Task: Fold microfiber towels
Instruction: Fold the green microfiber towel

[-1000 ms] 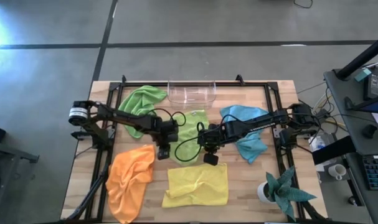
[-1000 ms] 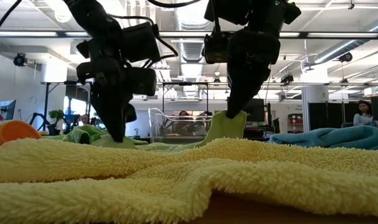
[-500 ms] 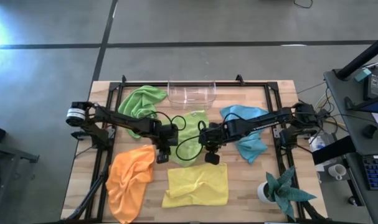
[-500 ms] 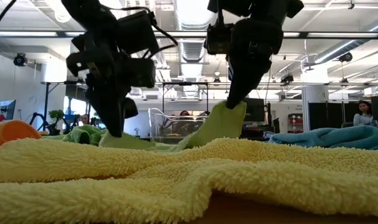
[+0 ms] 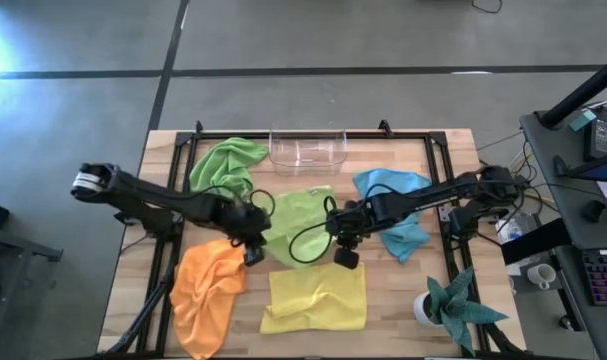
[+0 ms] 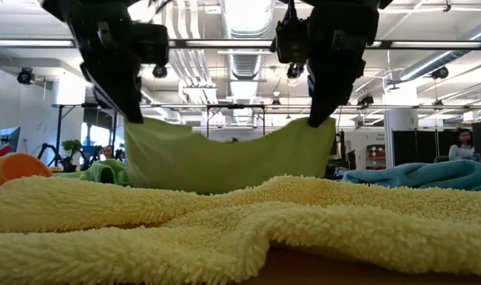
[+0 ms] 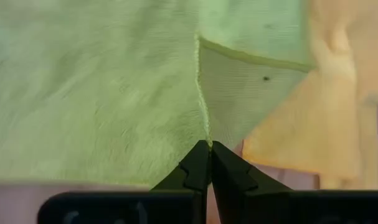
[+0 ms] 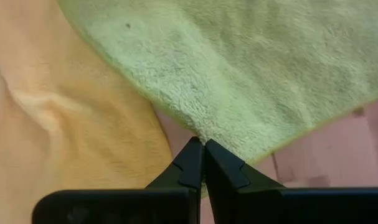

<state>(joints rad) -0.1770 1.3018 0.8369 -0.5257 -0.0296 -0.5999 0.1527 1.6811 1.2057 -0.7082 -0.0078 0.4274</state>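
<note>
Because it sags in a curve between its two pinched near corners, the lime green towel (image 5: 301, 213) at the middle of the table (image 5: 443, 175) looks light and limp; left gripper (image 5: 251, 250) and right gripper (image 5: 342, 252) jaws are each clamped on a corner, the sensible hold.

floor (image 5: 83, 120): grey concrete | ceiling lights (image 6: 244, 12): bright | desk (image 5: 583, 200): right

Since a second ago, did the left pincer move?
Yes. The left pincer rose, mostly straight up from the table.
</note>
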